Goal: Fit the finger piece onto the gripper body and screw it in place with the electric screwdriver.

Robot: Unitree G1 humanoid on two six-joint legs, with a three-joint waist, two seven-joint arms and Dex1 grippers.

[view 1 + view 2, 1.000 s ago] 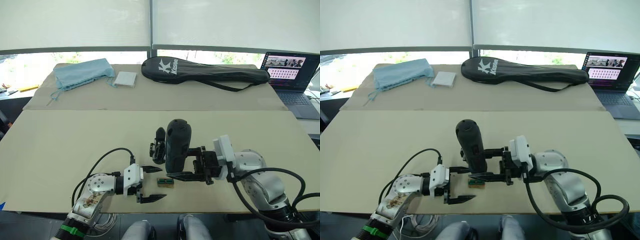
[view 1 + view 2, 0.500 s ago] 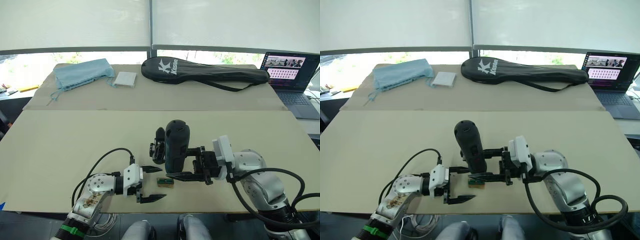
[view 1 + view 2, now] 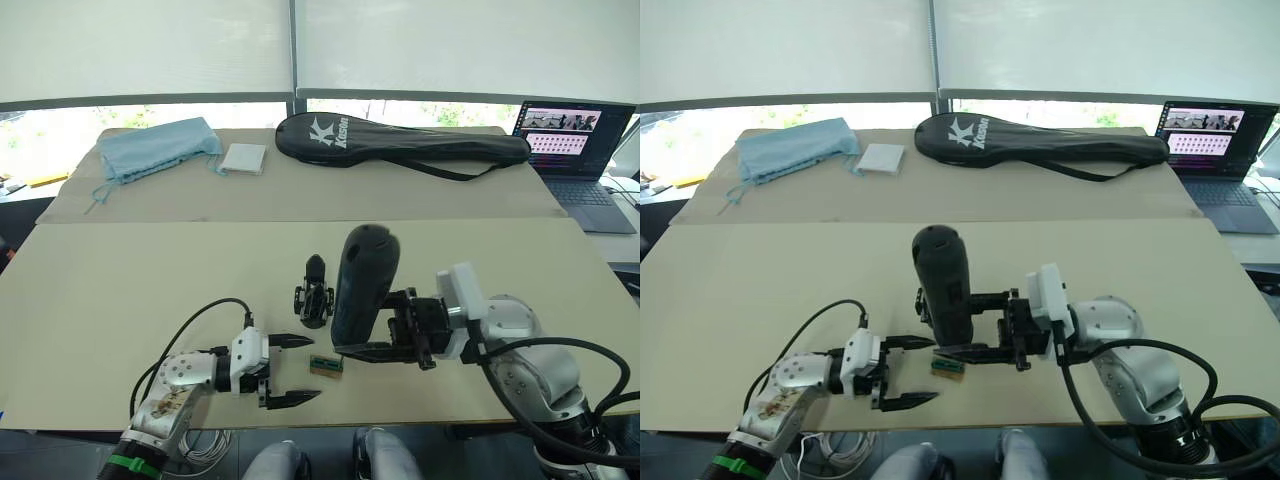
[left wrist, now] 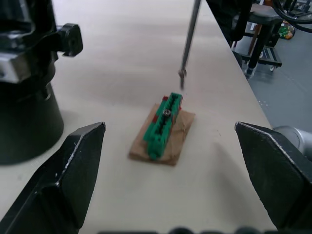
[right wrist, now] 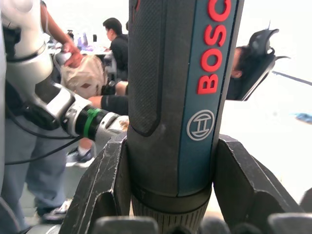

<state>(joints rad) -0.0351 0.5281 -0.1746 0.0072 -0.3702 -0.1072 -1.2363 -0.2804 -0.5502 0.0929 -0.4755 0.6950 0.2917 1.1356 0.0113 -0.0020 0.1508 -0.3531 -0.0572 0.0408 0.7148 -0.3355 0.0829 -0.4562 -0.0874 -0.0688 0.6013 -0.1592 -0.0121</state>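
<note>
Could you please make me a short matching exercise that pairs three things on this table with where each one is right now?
Things:
1. electric screwdriver
2. gripper body
3. green-and-tan box

Places:
A. standing on the table just left of the screwdriver
B. lying in front of the open left end effector
C. held upright in the right end effector

Pairs: 1-C, 2-A, 3-B

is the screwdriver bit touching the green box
Apart. The left wrist view shows the electric screwdriver bit tip hovering above the green box, with bare table between them.

"BOSCH" on electric screwdriver [image 5: 195, 97], "K Kason" on racket bag [image 3: 400, 150]
</note>
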